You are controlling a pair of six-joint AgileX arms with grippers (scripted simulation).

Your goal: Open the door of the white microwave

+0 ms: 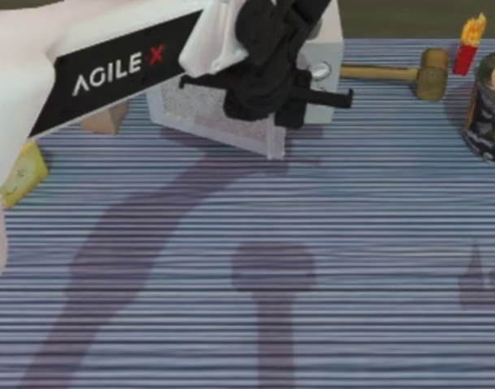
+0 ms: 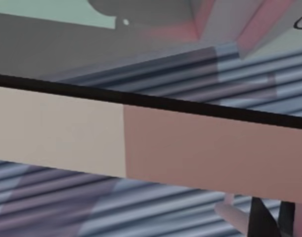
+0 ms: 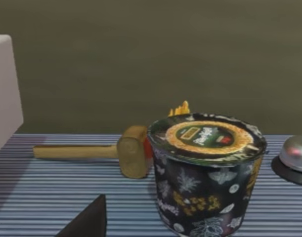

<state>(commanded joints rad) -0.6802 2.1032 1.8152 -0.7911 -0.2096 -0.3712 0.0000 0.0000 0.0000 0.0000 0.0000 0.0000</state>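
You see a white microwave (image 1: 326, 49) with a grey speckled door (image 1: 211, 113) beneath the black left end effector (image 1: 267, 85). The worktop (image 1: 312, 243) is striped blue-grey and white. Off to the end effector's right lie a tan wooden mallet (image 1: 409, 73), a red and orange fries box (image 1: 468, 44) and a dark, flower-patterned noodle cup (image 3: 207, 173).

Door (image 2: 190, 158) edge (black-trimmed) crosses striped table (image 2: 141, 207).

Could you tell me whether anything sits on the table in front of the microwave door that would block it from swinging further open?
Nothing visible does. The door is already ajar with the left claw at it, and the striped table in front shows only shadows. The wooden mallet and noodle cup lie off to the right.
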